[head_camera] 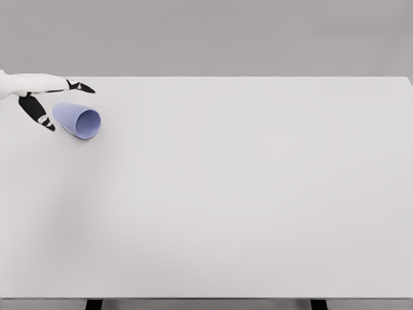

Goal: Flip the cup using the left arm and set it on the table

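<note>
Cup (78, 120) lying on its side at the far left of the table (245, 194), flanked by the spread left hand (45, 100).

The cup is seen tipped over, its open mouth turned toward the lower right and its closed base toward the hand. The left hand is held open, with a long digit stretched above the cup and the thumb (37, 113) just beside its base; nothing is gripped, and contact cannot be confirmed. The cup is judged light, rigid and smooth, so it may be rolled away by a careless touch. A hold is best taken across the side wall near the middle, opposing thumb and fingers, so that it can be turned upright.
</note>
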{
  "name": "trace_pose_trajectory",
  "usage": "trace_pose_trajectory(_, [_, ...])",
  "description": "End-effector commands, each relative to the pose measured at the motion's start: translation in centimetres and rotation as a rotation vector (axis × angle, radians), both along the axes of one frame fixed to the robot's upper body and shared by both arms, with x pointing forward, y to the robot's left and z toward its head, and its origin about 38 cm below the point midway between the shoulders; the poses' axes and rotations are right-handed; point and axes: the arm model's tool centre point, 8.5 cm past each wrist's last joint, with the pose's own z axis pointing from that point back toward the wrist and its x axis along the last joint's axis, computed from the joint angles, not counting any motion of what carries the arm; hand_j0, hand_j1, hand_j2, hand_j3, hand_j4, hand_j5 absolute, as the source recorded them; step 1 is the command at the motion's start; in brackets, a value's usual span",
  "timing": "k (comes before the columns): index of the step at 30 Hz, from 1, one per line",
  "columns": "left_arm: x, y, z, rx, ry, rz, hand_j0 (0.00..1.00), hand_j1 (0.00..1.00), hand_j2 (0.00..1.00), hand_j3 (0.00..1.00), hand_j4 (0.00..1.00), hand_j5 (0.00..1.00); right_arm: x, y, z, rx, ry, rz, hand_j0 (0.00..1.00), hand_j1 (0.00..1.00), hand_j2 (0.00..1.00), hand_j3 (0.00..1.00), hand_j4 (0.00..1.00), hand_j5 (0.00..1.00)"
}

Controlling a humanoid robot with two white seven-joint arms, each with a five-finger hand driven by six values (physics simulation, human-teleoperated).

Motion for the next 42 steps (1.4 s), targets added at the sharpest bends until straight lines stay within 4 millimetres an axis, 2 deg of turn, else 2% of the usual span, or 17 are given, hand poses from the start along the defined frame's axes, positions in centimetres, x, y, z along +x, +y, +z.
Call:
trace_pose_trajectory(1, [0.2, 0.1, 0.5, 0.026, -0.023, -0.004, 1.00, 1.00, 1.00, 1.00, 1.00, 1.00, 0.0, 0.0, 0.0, 0.000, -0.001, 0.001, 1.00, 1.00, 1.00, 1.00, 1.00, 1.00])
trace_pose_trajectory(9, [0.0, 0.0, 0.6, 0.017, -0.036, -0.041, 1.00, 1.00, 1.00, 1.00, 1.00, 1.00, 0.0, 0.0, 0.0, 0.000, -0.001, 0.001, 1.00, 1.00, 1.00, 1.00, 1.00, 1.00])
trace_pose_trajectory(13, [1.0, 0.8, -1.1, 0.010, -0.001, 0.027, 1.00, 1.00, 1.00, 1.00, 1.00, 1.00, 0.0, 0.0, 0.0, 0.000, -0.001, 0.001, 1.00, 1.00, 1.00, 1.00, 1.00, 1.00])
trace_pose_trajectory(16, [1.1, 1.0, -1.1, 0.010, 0.000, 0.039, 1.00, 1.00, 1.00, 1.00, 1.00, 1.00, 0.0, 0.0, 0.0, 0.000, -0.001, 0.001, 1.00, 1.00, 1.00, 1.00, 1.00, 1.00])
trace_pose_trajectory(26, [1.7, 0.3, -1.9, 0.031, 0.019, 0.072, 1.00, 1.00, 1.00, 1.00, 1.00, 1.00, 0.0, 0.0, 0.0, 0.000, -0.001, 0.001, 1.00, 1.00, 1.00, 1.00, 1.00, 1.00])
trace_pose_trajectory(31, [2.0, -1.1, -2.8, 0.032, 0.033, 0.055, 1.00, 1.00, 1.00, 1.00, 1.00, 1.00, 0.0, 0.0, 0.0, 0.000, -0.001, 0.001, 1.00, 1.00, 1.00, 1.00, 1.00, 1.00])
trace_pose_trajectory(38, [2.0, -0.9, -3.1, 0.039, 0.042, 0.073, 1.00, 1.00, 1.00, 1.00, 1.00, 1.00, 0.0, 0.0, 0.0, 0.000, -0.001, 0.001, 1.00, 1.00, 1.00, 1.00, 1.00, 1.00])
trace_pose_trajectory(40, [1.6, -0.7, -4.2, 0.035, 0.063, 0.084, 1.00, 1.00, 1.00, 1.00, 1.00, 1.00, 0.0, 0.0, 0.0, 0.000, -0.001, 0.001, 1.00, 1.00, 1.00, 1.00, 1.00, 1.00])
trace_pose_trajectory(42, [1.5, -0.7, -4.4, 0.037, 0.067, 0.085, 1.00, 1.00, 1.00, 1.00, 1.00, 1.00, 0.0, 0.0, 0.0, 0.000, -0.001, 0.001, 1.00, 1.00, 1.00, 1.00, 1.00, 1.00])
